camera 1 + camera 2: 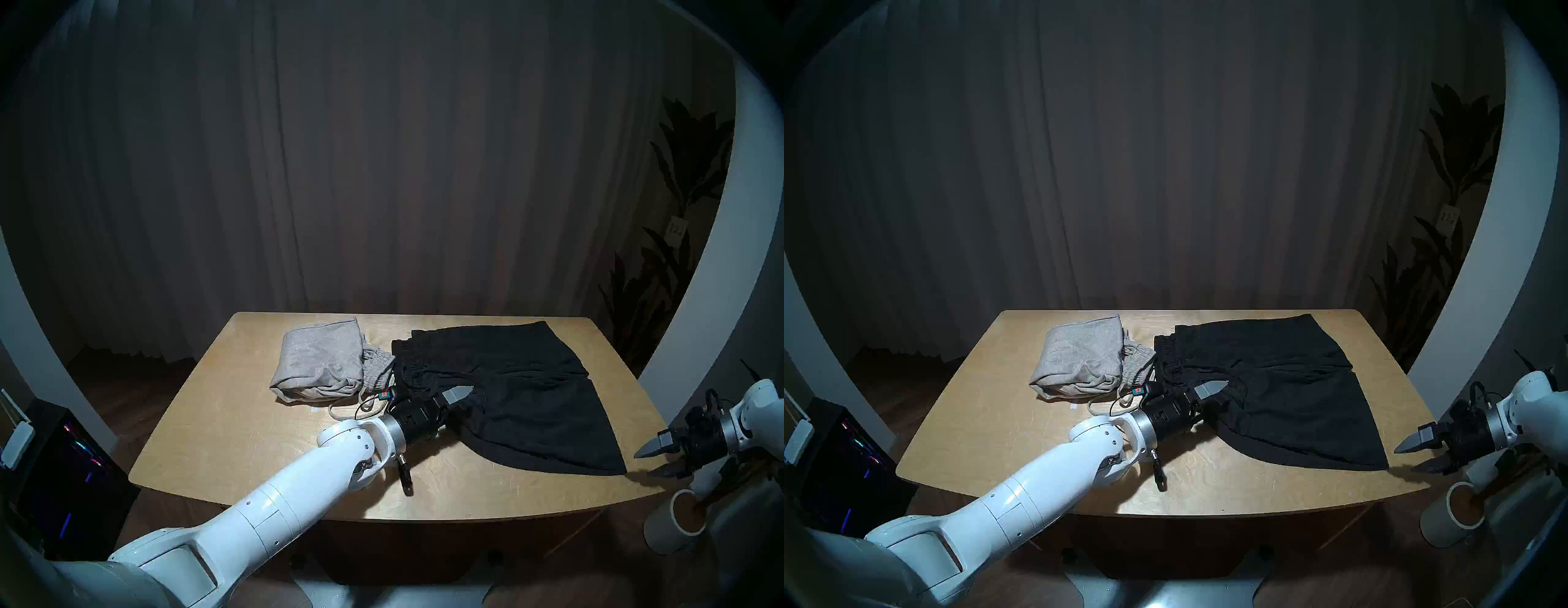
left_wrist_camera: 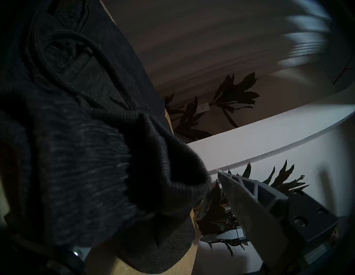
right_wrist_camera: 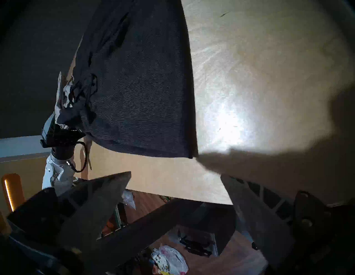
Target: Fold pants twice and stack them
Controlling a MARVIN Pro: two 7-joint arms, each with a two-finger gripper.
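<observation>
wooden table (image 1: 263,463), dark curtain (image 1: 382,148), and clutter around the edges

the table is pale plywood with rounded corners and a visible grain, lit brightest toward its near right side. behind it a dark pleated curtain covers the whole back wall. a leafy plant (image 1: 674,178) with a small white tag stands at the far right beside a curved white wall (image 1: 687,297). off the table's near right corner stands a white cylindrical pot (image 1: 666,526) with a brown inside. at the left, a black computer case (image 1: 63,479) shows coloured lights. in the right wrist view, a patterned plastic bag (image 3: 171,259) lies on the brown wooden floor (image 3: 146,203) under the table.
</observation>
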